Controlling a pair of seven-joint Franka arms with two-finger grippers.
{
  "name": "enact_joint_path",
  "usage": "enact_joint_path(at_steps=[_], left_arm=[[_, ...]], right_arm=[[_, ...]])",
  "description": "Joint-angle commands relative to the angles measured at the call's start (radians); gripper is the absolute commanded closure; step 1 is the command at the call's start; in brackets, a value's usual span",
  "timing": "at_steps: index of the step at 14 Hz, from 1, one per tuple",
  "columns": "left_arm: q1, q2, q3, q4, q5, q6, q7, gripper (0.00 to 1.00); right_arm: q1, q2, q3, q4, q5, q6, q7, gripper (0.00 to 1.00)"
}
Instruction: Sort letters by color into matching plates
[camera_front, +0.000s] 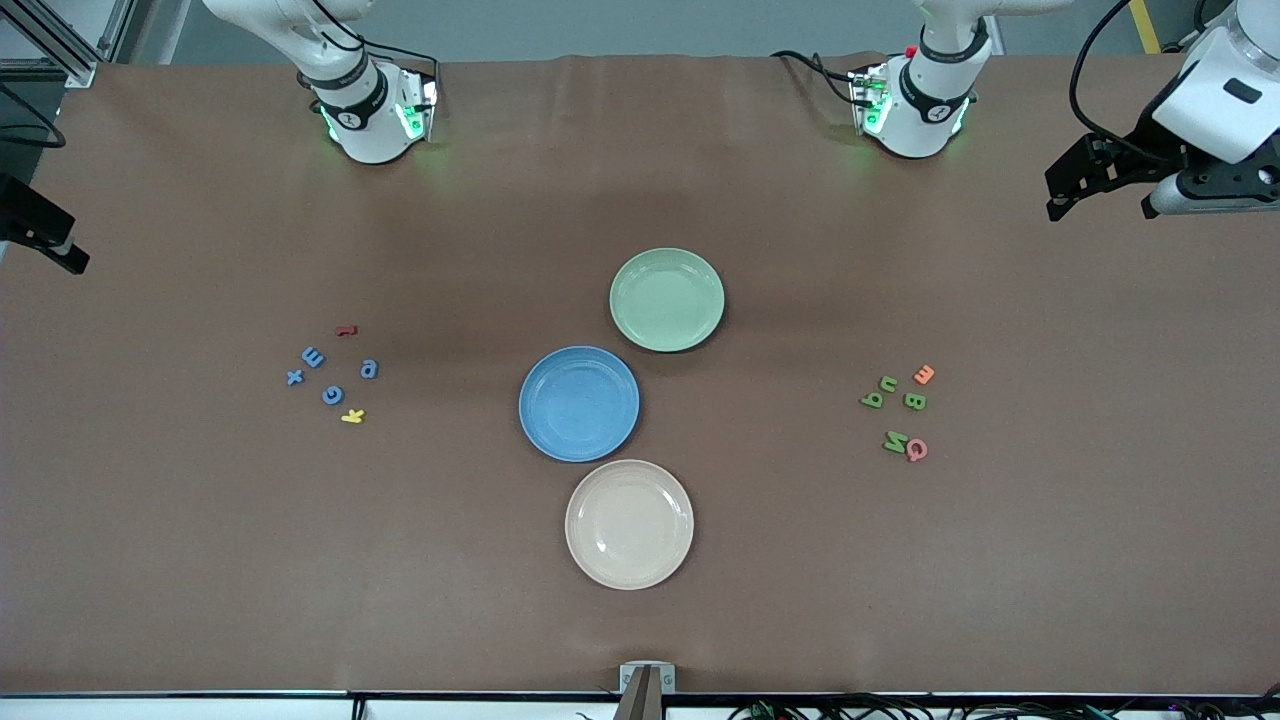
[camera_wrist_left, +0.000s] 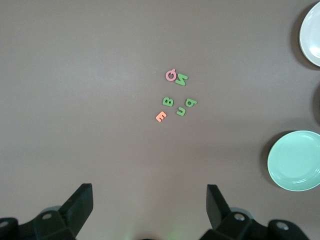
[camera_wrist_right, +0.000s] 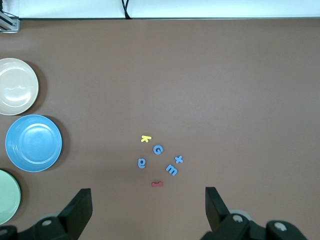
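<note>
The blue plate (camera_front: 579, 403) sits mid-table, and everything else is easiest placed from it. The pale green plate (camera_front: 667, 299) lies just beside it, farther from the front camera, and a cream plate (camera_front: 629, 523) lies just beside it on the nearer side; all three hold nothing.

Well apart from the blue plate, toward the right arm's end of the table, four blue letters (camera_front: 332, 395) lie loosely grouped on the brown tabletop (camera_front: 200, 550). A small red letter (camera_front: 345, 330) lies at the farther edge of that group and a yellow letter (camera_front: 353, 416) at its nearer edge.

Somewhat farther from the blue plate, toward the left arm's end, four green letters (camera_front: 914, 401) form a second group. An orange letter (camera_front: 924, 375) lies just beside it on the farther side, and a pink letter (camera_front: 916, 450) touches the nearest green one.

The left gripper (camera_wrist_left: 150, 202) hangs high over the table with its fingers spread wide and nothing between them; its wrist view looks down on the green group. The right gripper (camera_wrist_right: 148, 204) likewise hangs high, fingers parted and holding nothing, looking down on the blue group.
</note>
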Motion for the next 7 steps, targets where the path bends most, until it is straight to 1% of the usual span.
enact_joint_path(at_steps=[1,4,7], left_arm=[[0.005,0.018,0.0,0.035,0.006,-0.032,0.02,0.0],[0.007,0.02,0.006,0.043,0.006,-0.032,0.02,0.0],[0.007,0.047,0.006,0.042,0.006,-0.032,0.023,0.0]], right_arm=[[0.018,0.013,-0.012,0.027,-0.015,-0.014,-0.006,0.0],[0.015,0.012,-0.012,0.027,-0.015,-0.015,-0.006,0.0],[0.011,0.012,-0.014,0.027,-0.015,-0.02,-0.006,0.0]])
